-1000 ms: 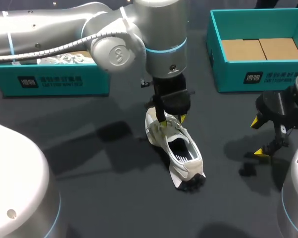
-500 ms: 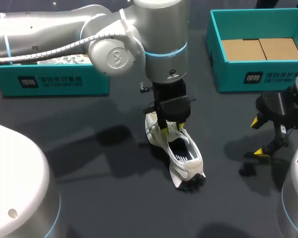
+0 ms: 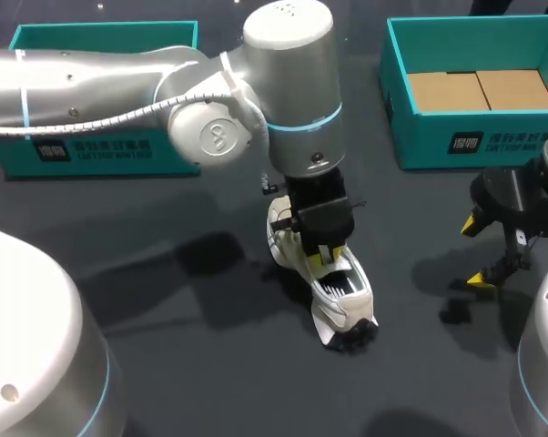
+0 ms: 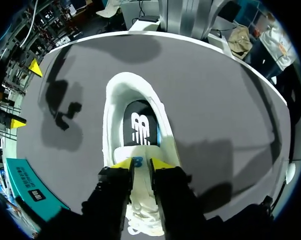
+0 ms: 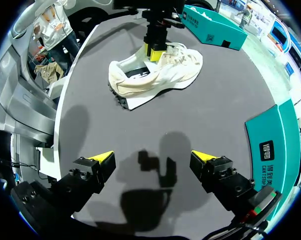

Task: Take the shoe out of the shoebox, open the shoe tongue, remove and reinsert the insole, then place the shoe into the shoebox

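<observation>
A white shoe (image 3: 343,312) lies on the dark table's middle, its opening facing up and its black insole (image 4: 140,125) showing inside. My left gripper (image 3: 327,257) points down at the front of that opening. In the left wrist view its fingers (image 4: 140,164) stand close together with the shoe tongue (image 4: 138,151) pinched between them. The right wrist view shows the same shoe (image 5: 165,75) with the left gripper (image 5: 154,50) on top of it. My right gripper (image 3: 474,252) hangs open and empty to the shoe's right, well apart from it (image 5: 151,157).
An open teal shoebox (image 3: 438,137) with a brown cardboard floor stands at the back right, just behind my right gripper. A second teal box (image 3: 101,150) is at the back left, partly hidden by my left arm.
My left gripper has slid along the shoe toward its opening and its fingers have drawn together on the tongue. The right arm has not moved.
</observation>
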Controlling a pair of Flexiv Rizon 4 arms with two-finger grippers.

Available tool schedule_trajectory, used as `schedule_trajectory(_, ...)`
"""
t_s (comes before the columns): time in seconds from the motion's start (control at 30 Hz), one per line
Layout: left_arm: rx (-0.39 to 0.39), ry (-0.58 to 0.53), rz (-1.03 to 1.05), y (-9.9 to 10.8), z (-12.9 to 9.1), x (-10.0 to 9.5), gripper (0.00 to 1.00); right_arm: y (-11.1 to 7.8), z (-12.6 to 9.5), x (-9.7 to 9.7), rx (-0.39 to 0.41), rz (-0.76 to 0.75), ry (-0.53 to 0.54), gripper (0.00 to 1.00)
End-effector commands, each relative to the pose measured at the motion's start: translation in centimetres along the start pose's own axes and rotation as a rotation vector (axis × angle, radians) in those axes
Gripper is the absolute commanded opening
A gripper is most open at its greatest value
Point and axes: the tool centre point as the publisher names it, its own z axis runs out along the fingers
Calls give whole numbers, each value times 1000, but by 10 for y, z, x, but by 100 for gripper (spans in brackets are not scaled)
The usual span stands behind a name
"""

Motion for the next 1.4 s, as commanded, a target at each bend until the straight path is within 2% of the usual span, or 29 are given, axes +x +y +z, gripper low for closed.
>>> schedule_trajectory(0.03,-26,-22,11,-9,-21,14,23,0,1,1,3,0,-3,100)
schedule_trajectory(0.13,-25,-20,14,-11,-18,10,24,0,1,1,3,0,-3,100)
schedule_trajectory(0.3,-44,22,-7,-10,13,0,27,0,1,1,3,0,-3,100)
schedule_trajectory(0.37,-29,31,4,-12,21,0,29,0,1,1,3,0,-3,100)
schedule_trajectory(0.43,-26,21,11,-16,17,1,30,0,1,1,3,0,-3,100)
schedule_trajectory(0.63,-61,-51,19,-36,-18,8,33,0,1,1,3,0,-3,100)
schedule_trajectory(0.77,-71,-65,-10,-53,-38,10,62,0,1,1,3,0,-3,100)
schedule_trajectory(0.83,-74,-46,-115,-58,-47,8,76,0,1,1,3,0,-3,100)
schedule_trajectory(0.87,-69,-37,-190,-59,-52,6,76,0,1,1,3,0,-3,100)
schedule_trajectory(0.93,-51,26,-196,-64,-61,6,100,0,1,1,3,0,-3,100)
schedule_trajectory(0.97,-94,40,-188,-67,-65,7,100,0,1,1,3,0,-3,100)
schedule_trajectory(1.37,-94,40,-188,-67,-65,7,100,0,1,1,3,0,-3,100)
schedule_trajectory(1.4,-53,34,-231,-69,-64,8,100,0,1,1,3,0,-3,100)
